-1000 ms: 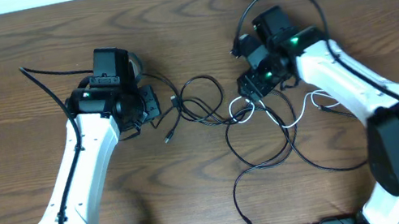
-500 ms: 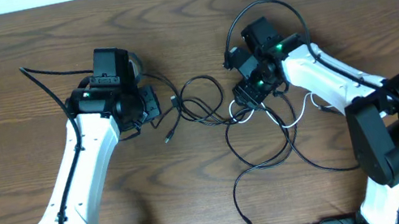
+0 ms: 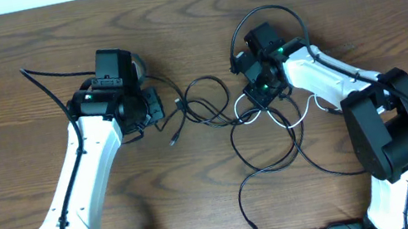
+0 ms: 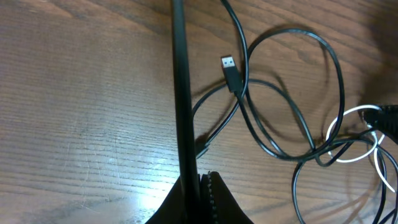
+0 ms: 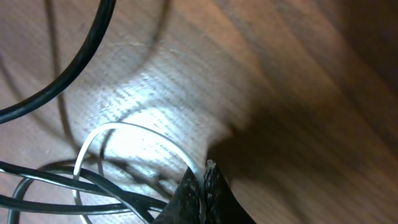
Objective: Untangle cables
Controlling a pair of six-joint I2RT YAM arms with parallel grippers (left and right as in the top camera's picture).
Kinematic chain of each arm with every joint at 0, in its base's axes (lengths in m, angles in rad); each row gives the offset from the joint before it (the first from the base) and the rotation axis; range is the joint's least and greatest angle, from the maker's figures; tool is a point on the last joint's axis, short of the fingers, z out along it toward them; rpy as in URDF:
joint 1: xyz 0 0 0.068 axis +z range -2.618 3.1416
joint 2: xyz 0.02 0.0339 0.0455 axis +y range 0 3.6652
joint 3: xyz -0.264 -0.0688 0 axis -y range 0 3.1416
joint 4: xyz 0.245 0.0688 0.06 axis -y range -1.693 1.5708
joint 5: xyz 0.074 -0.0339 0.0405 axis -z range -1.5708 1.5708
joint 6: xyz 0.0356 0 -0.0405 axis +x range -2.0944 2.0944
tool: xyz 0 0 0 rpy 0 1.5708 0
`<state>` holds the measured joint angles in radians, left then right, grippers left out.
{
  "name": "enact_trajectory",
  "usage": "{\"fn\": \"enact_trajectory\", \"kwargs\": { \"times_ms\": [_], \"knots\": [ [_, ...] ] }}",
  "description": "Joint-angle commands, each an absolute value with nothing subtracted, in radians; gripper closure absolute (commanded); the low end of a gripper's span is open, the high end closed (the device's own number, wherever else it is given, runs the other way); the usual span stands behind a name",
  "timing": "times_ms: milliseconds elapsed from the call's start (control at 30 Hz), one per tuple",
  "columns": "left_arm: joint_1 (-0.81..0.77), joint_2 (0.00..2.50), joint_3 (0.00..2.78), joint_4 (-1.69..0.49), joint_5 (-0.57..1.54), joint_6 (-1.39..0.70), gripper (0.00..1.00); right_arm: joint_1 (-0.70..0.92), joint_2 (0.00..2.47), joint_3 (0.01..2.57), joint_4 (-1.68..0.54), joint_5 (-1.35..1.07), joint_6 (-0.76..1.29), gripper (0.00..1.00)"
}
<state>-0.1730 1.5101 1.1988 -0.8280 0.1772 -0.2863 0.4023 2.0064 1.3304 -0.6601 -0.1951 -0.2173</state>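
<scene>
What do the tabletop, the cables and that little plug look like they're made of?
Table: wood or wood-look laminate, brown grain, slight sheen. Black cables and white cable: probably flexible plastic or rubber jackets, smooth, curling freely. USB plug: shiny metal tip, black moulded body.

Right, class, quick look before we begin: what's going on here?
A two-armed robot is working on tangled thin cables on a wooden table. The left gripper is shut on a black cable; the right gripper is shut at the white cable. The loops between them are not yet separated.
</scene>
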Motion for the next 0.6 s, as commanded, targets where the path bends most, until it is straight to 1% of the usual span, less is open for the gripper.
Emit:
{"fn": "enact_trajectory", "kwargs": {
  "times_ms": [0, 233, 367, 567],
  "knots": [
    [-0.175, 1.509, 1.196, -0.83, 0.167, -0.27, 0.92, 0.39, 1.995, 1.342, -0.659, -0.138, -0.13, 0.99],
    [-0.175, 1.509, 1.196, -0.834, 0.167, -0.27, 0.92, 0.296, 1.829, 1.446, -0.688, 0.0, 0.017, 0.99],
    [-0.175, 1.509, 1.196, -0.834, 0.167, -0.27, 0.93, 0.199, 1.682, 1.495, -0.687, 0.052, 0.072, 0.99],
    [-0.175, 1.509, 1.196, -0.834, 0.167, -0.27, 0.92, 0.017, 1.501, 1.505, -0.676, 0.054, 0.074, 0.99]
  ]
}}
